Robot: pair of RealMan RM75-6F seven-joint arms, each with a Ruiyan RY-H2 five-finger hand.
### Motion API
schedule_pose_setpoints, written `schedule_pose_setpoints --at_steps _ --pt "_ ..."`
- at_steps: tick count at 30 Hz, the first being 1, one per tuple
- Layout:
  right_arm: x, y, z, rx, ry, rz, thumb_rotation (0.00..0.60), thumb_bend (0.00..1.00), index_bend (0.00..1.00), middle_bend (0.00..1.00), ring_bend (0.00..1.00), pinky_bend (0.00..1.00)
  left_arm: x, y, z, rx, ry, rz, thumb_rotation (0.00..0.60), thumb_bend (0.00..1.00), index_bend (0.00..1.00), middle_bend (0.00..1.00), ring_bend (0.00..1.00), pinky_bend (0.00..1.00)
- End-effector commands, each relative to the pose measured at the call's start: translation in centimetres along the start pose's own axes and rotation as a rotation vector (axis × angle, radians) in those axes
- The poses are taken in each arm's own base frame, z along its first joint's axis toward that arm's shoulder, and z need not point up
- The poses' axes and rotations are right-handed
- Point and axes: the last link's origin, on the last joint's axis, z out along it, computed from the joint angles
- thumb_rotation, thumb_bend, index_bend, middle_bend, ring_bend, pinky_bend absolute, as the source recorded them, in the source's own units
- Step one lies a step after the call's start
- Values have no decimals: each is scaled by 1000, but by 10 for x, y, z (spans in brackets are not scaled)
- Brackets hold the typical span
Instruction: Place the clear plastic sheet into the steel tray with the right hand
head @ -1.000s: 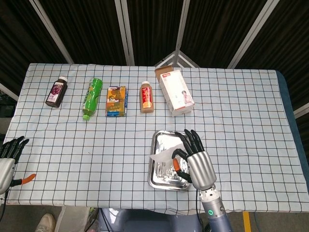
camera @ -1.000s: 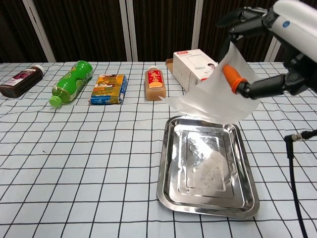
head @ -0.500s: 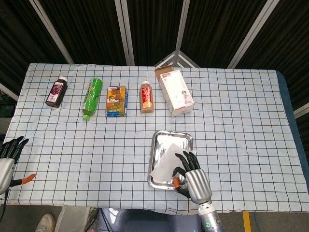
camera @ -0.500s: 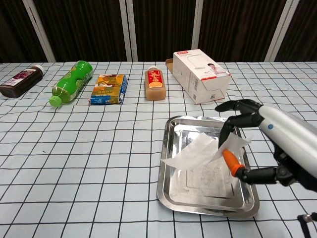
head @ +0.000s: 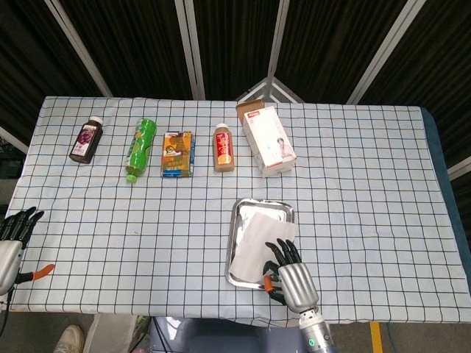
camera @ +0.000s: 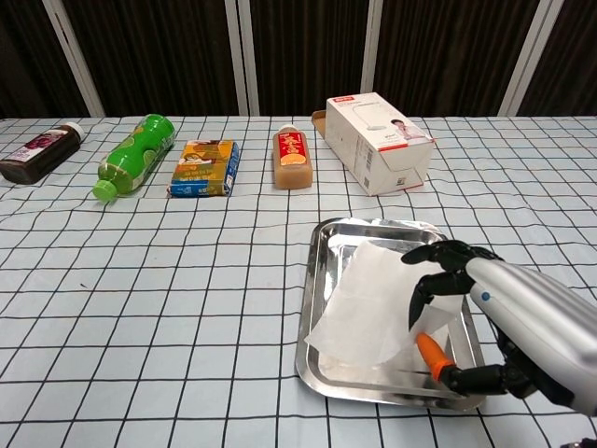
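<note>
Our right hand point(camera: 466, 308) pinches the sheet point(camera: 373, 303) between thumb and curled fingers; ahead of them it lies across the tray point(camera: 312, 280), nearly placed. We judge only letting go and withdrawing remain.

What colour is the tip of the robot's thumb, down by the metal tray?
Orange, on the right hand at the steel tray; the chest view shows it best.

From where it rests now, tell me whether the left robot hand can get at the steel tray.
Probably not. The left robot hand sits at the table's far left edge, while the steel tray lies under the right robot hand and the sheet.
</note>
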Motion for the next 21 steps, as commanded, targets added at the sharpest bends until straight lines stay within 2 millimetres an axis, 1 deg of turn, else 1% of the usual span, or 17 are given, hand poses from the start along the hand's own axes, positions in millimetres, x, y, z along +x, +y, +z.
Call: schedule_pose_setpoints --at_steps 1,7,12,14,21 --pt "0 0 -3 36 -25 -36 600 560 611 166 4 0 0 0 0 0 -1 1 600 0 0 0 0 0" --pt "2 -1 -7 121 -49 -106 600 560 623 166 4 0 0 1 0 -6 1 3 600 0 0 0 0 0" --pt "-2 1 -1 156 -71 -148 600 560 623 166 4 0 0 0 -1 -1 2 1 600 0 0 0 0 0" --pt "-3 7 5 164 -82 -189 600 560 623 166 4 0 0 0 0 1 0 0 600 0 0 0 0 0" --pt "-1 20 14 145 -114 -209 600 560 623 166 4 0 -1 0 2 1 -6 -1 600 0 0 0 0 0"
